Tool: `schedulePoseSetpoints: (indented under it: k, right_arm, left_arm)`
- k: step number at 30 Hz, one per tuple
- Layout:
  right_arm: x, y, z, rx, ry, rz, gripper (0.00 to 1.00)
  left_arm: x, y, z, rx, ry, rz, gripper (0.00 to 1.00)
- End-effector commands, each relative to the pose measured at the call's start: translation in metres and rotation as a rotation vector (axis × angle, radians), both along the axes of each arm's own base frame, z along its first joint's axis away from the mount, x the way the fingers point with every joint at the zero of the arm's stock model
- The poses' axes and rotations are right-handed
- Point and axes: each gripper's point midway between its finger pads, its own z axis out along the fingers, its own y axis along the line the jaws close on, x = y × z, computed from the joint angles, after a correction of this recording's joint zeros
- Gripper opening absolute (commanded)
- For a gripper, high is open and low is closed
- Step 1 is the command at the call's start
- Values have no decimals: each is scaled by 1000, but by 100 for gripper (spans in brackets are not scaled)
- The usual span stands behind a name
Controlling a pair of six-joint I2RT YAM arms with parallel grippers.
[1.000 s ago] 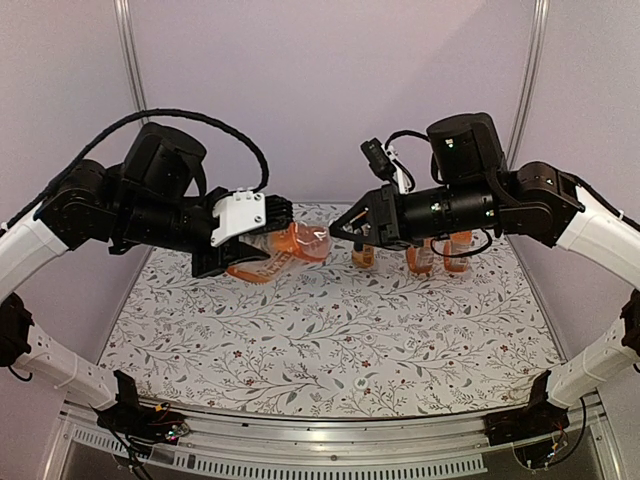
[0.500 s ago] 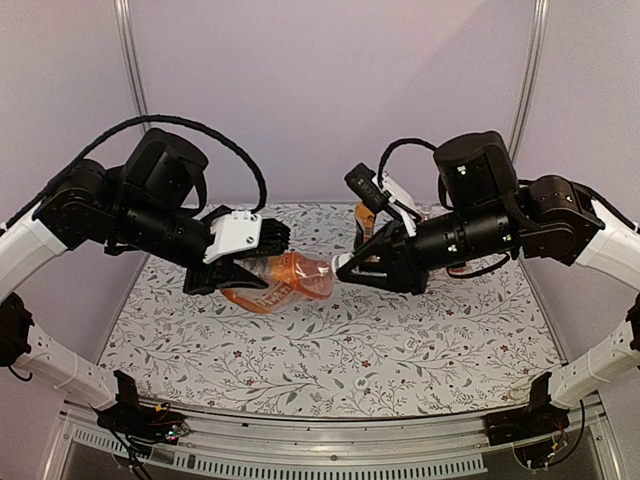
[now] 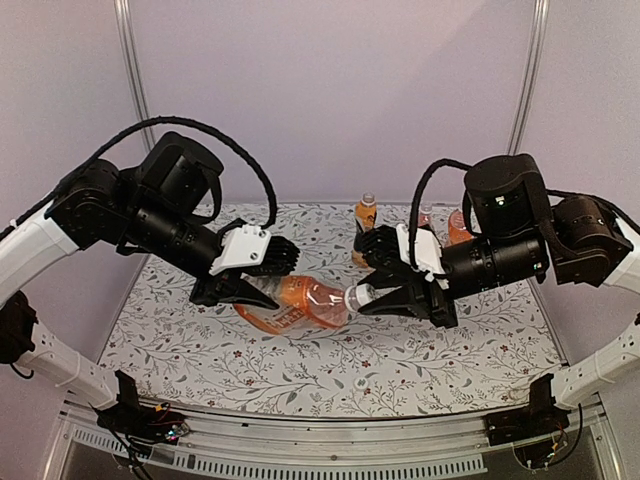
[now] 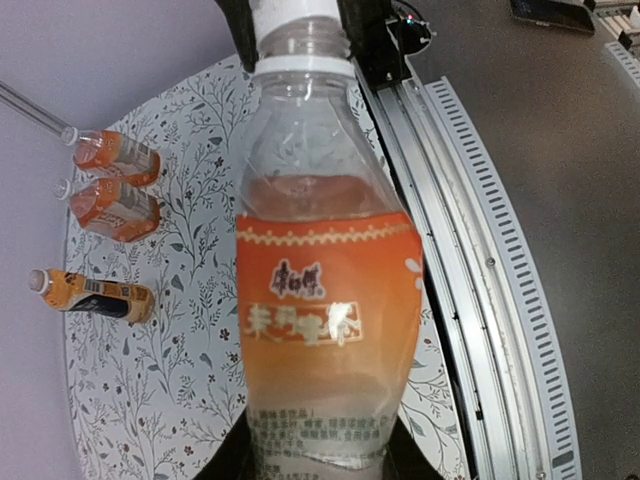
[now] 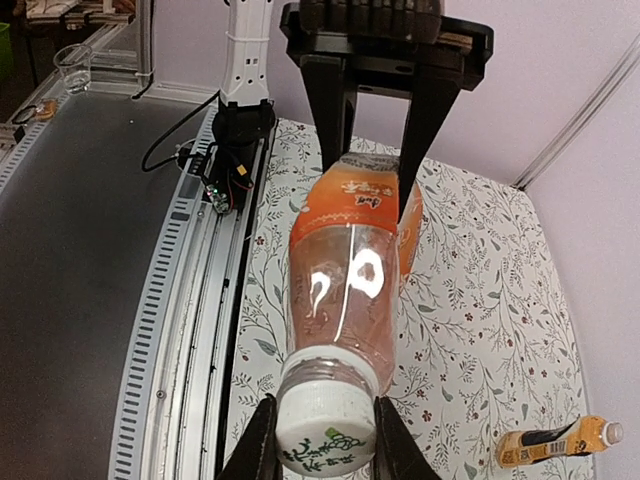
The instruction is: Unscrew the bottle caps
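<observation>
Bottle [image 3: 295, 305]: tilted above the table [image 3: 330, 375], between both tools.
Left tool [image 3: 250, 290]: clamped on the bottle's labelled body.
Cap [image 5: 322, 432]: on the bottle's neck, opposite the left tool.
Right tool [image 3: 368, 297]: closed against both sides of the cap.

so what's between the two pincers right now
One orange-drink bottle bridges them: the left pincer clamps its labelled body, the right pincer pinches its white cap. Top view shows it.
</observation>
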Motion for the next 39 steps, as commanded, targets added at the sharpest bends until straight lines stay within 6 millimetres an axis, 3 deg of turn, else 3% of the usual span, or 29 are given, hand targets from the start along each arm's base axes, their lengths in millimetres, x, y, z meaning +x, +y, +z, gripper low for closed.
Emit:
schedulePoseSetpoints:
  k: [1, 12, 23, 26, 29, 31, 33, 36, 39]
  right_arm:
    - [7, -41, -25, -146, -129, -12, 0]
    - [21, -54, -30, -226, -275, -13, 0]
    - [13, -5, -21, -201, -367, 185, 0]
    - [41, -10, -25, -211, -359, 27, 0]
    - [93, -31, -39, -172, -204, -320, 0]
    - [132, -59, -56, -133, -36, -630, 0]
    - [159, -97, -86, -137, 99, -927, 0]
    - [171, -150, -142, -154, 327, -1305, 0]
    - [166, -189, -204, -201, 505, -1519, 0]
  left_arm:
    - [-10, 36, -27, 163, 61, 22, 6]
    - [-9, 39, -29, 172, 47, 16, 5]
    - [-11, 33, -18, 135, 66, 19, 5]
    - [-4, 33, -17, 121, 50, 61, 5]
    - [15, 28, -6, 53, 12, 164, 6]
    - [36, 26, 6, -1, -15, 260, 6]
    - [55, 28, 16, -49, -27, 357, 6]
    - [76, 27, 21, -97, -34, 445, 7]
    - [85, 15, 23, -150, -61, 446, 8]
